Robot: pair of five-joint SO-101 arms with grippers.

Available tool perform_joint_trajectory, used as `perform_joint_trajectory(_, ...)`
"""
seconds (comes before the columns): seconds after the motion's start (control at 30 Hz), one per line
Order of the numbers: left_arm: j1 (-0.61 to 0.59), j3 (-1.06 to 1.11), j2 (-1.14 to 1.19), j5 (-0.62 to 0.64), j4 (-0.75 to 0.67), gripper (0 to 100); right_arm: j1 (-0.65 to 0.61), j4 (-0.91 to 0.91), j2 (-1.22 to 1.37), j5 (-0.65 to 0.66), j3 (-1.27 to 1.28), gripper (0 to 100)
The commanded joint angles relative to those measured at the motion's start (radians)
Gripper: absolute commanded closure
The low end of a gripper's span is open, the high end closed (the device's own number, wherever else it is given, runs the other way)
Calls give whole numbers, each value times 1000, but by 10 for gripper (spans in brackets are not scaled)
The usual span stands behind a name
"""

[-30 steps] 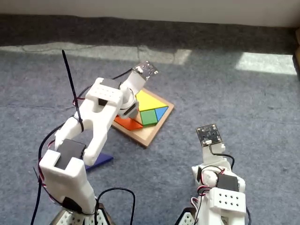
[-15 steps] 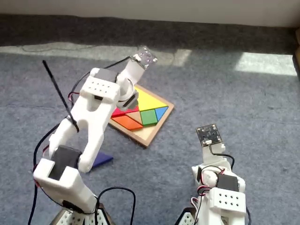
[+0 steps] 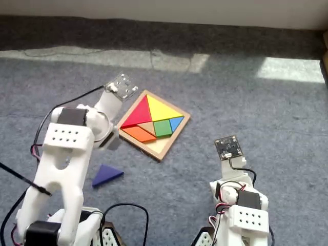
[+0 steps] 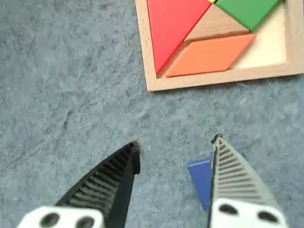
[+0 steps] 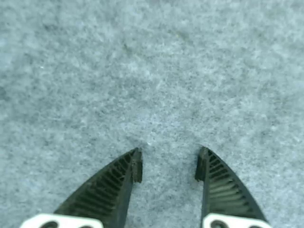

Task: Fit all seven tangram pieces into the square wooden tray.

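The left gripper [image 4: 175,142] has its fingers [image 4: 116,183] spread wide and empty, low over the carpet [image 3: 246,102]. It sits between the square wooden tray [image 4: 151,84] and the loose blue triangle [image 4: 199,175], and one finger overlaps that piece in the left wrist view, probably lined up for a pick. The triangle lies on the carpet apart from the tray's near-left side, beside the left arm's base. In the tray, the red triangle [image 3: 137,115], orange parallelogram [image 4: 209,54] and green square [image 3: 163,128] sit flush, leaving bare wood at the near corner, likely for the blue piece. The right gripper [image 5: 169,151] is parted too, over bare carpet toward the near-right edge, out of the way.
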Motion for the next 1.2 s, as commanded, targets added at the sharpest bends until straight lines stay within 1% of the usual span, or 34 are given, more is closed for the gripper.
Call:
perform_joint_trajectory(0.0,-62,102,-87,-86,8,698,28,-27,-2,0,8,814)
perform_joint_trajectory(0.17,-102,248,-91,-278,3,698,28,-27,-2,0,8,814)
perform_joint_trajectory(0.27,-97,297,-91,-334,-2,698,30,-25,-2,0,8,814)
perform_joint_trajectory(0.37,-93,325,-90,-338,-21,698,30,-24,-2,0,8,814)
perform_joint_trajectory(0.57,-84,435,-88,-336,-172,698,30,-24,-2,0,8,814)
perform_joint_trajectory(0.73,-33,452,-87,-318,-184,705,30,-24,-2,0,8,814)
perform_joint_trajectory(0.87,12,438,-13,-281,-187,740,30,-22,-2,0,8,814)
perform_joint_trajectory(1.0,19,351,120,-247,-180,783,30,-22,-2,0,8,814)
perform_joint_trajectory(1.17,19,280,234,-249,-178,900,30,-22,-2,0,8,814)
